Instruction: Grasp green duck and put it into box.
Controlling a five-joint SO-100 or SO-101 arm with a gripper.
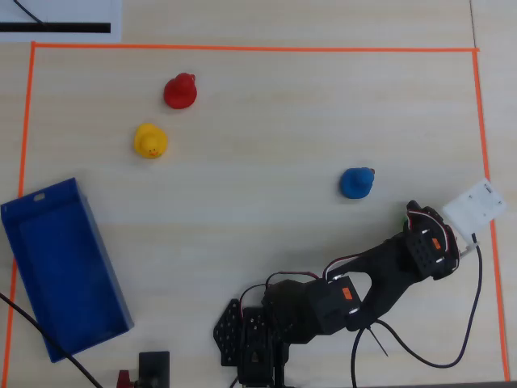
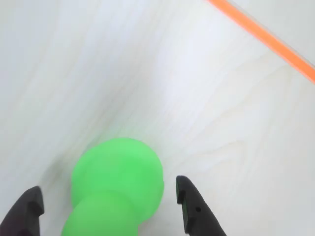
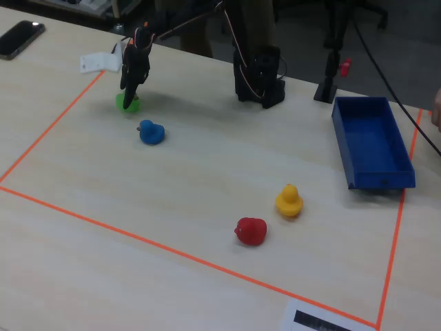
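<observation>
The end effector [image 2: 109,196] stands open over the green duck [image 2: 118,189], one dark finger [image 2: 197,209] on each side of it with a gap between each finger and the duck, so nothing is gripped. In the fixed view the green duck [image 3: 127,103] sits on the tabletop [image 3: 207,172] near the orange tape line [image 3: 52,127], with the blue duck [image 3: 151,132] close by. The box [image 3: 372,141] lies well apart at the far side; the yellow duck [image 3: 289,201] and red duck [image 3: 251,231] sit nearer to it
</observation>
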